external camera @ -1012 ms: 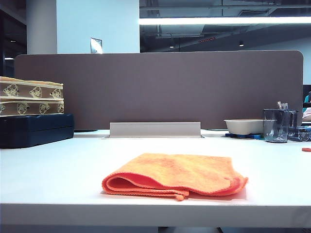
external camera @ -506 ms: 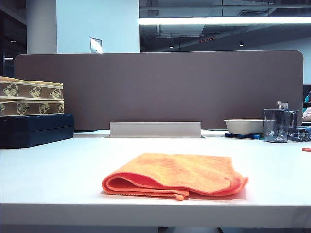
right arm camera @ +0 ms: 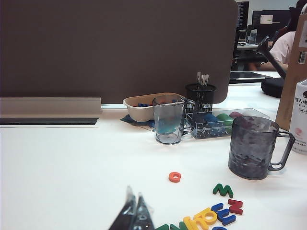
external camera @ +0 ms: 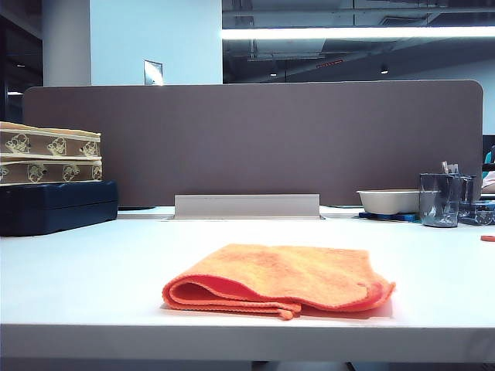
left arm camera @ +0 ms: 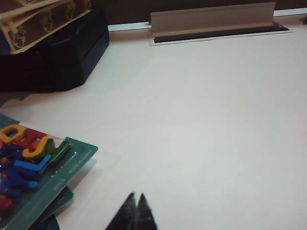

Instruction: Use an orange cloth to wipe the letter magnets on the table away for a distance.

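The orange cloth (external camera: 278, 278) lies folded near the front edge of the tabletop (external camera: 93, 270), at its middle in the exterior view, untouched by either arm. The letter magnets (right arm camera: 211, 213) lie loose on the tabletop in the right wrist view: a cluster of yellow, blue, red and green letters just beside the right gripper (right arm camera: 135, 211), with a green letter (right arm camera: 223, 190) and a small orange letter (right arm camera: 175, 177) set apart from it. The right gripper has its jaws closed together, holding nothing, well above the bare surface. The left gripper (left arm camera: 135, 211) is likewise closed tip to tip and empty, above bare tabletop. Near it lies a teal card pack (left arm camera: 45, 177) holding further plastic letters in yellow, red, blue and green. Containers: a dark tinted mug (right arm camera: 254, 147) stands near the loose letters, contents not discernible; a clear tinted cup (right arm camera: 169, 120) stands further back; behind it a shallow beige bowl (right arm camera: 144, 106) holds blue and red items, a black mesh pen holder (right arm camera: 200, 97) holds a few upright implements, and a clear box (right arm camera: 225, 122) holds coloured pieces. At the far left a dark blue case (external camera: 58, 205) carries two patterned boxes (external camera: 48, 162). A brown partition panel (external camera: 255, 139) closes the back of the tabletop, with a grey cable tray (external camera: 247, 205) at its foot. Ceiling strip lighting (external camera: 356, 33) runs beyond.
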### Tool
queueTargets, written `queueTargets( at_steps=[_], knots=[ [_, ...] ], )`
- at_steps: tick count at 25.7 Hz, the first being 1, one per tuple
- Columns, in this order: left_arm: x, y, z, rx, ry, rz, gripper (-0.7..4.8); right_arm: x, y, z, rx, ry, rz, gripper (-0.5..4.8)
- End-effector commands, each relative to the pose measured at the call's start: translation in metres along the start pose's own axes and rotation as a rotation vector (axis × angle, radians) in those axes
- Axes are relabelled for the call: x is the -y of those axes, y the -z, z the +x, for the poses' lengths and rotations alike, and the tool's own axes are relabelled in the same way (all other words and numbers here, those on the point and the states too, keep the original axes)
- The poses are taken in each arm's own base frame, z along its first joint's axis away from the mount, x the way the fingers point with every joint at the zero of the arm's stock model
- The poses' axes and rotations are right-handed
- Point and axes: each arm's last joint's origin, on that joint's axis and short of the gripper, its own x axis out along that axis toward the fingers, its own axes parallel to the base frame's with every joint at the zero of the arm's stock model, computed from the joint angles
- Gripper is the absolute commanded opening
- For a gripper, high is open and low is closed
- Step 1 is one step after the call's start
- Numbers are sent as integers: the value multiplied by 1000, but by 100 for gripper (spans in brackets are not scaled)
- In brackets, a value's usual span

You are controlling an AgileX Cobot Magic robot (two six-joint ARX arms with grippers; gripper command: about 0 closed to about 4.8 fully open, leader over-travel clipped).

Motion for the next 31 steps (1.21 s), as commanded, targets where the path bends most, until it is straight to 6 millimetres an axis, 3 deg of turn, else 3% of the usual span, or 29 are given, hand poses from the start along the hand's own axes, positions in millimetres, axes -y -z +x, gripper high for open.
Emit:
queueTargets(
  at_steps=[1,14,31],
  knots=[
    [-3,-2,0,18,-45,-10,-5,0,1,0,6,0,2,-4],
    [-21,-18,-3,189,-228,-40,-5,0,1,0,5,0,2,-4],
    [-22,-18,-3,190,-234,-40,-5,0,1,0,5,0,2,-4]
  ],
)
